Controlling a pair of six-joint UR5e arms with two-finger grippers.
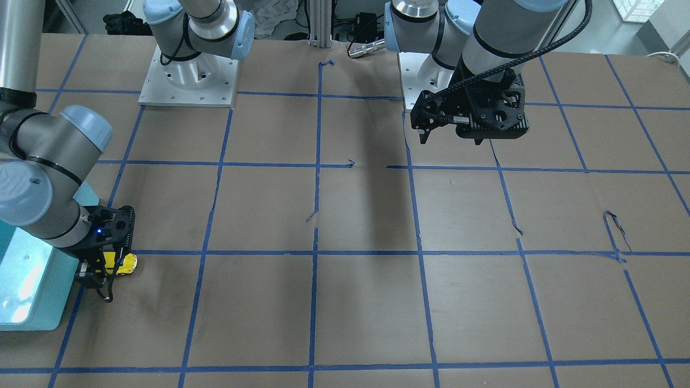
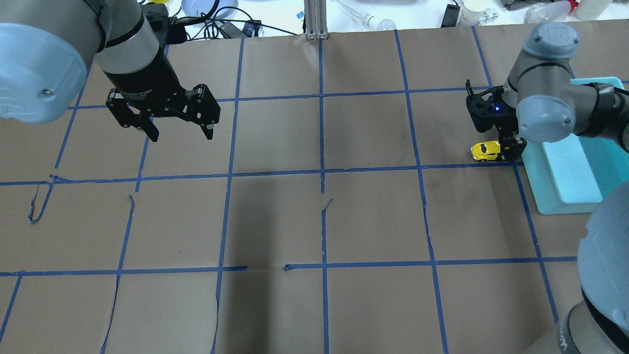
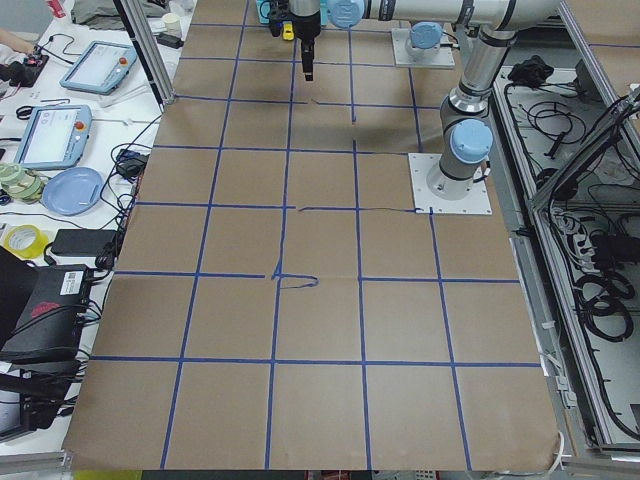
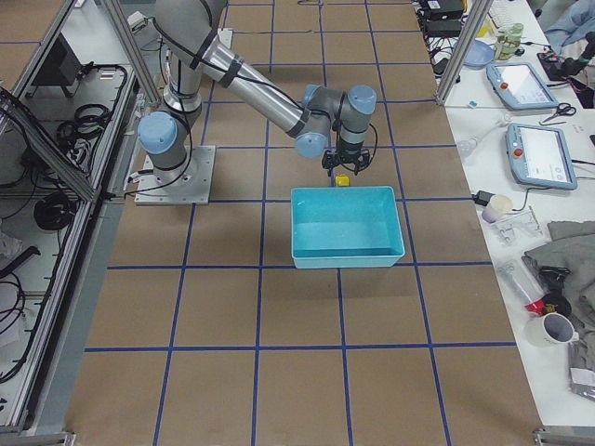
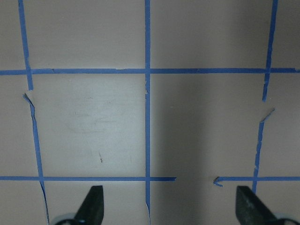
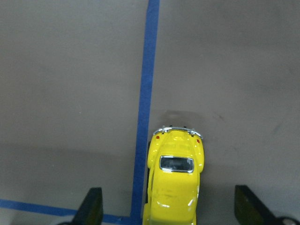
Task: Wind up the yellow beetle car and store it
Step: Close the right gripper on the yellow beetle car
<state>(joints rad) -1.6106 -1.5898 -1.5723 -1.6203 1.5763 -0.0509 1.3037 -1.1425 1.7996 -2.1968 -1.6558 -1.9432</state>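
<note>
The yellow beetle car (image 2: pixel 485 151) stands on the brown paper beside the teal bin, on its wheels. It also shows in the front view (image 1: pixel 124 264) and in the right wrist view (image 6: pixel 174 180), by a blue tape line. My right gripper (image 2: pixel 506 149) is open and low around the car. In the right wrist view (image 6: pixel 171 208) its fingers (image 6: pixel 92 206) stand wide on either side and do not touch the car. My left gripper (image 2: pixel 179 132) is open and empty, above the table on the far left side; the left wrist view (image 5: pixel 171 206) shows only paper and tape below it.
An open teal bin (image 2: pixel 565 199) sits right next to the car on the table's right side, seen also in the right side view (image 4: pixel 307 232) and in the front view (image 1: pixel 32 323). The table is brown paper with a blue tape grid (image 2: pixel 322 172).
</note>
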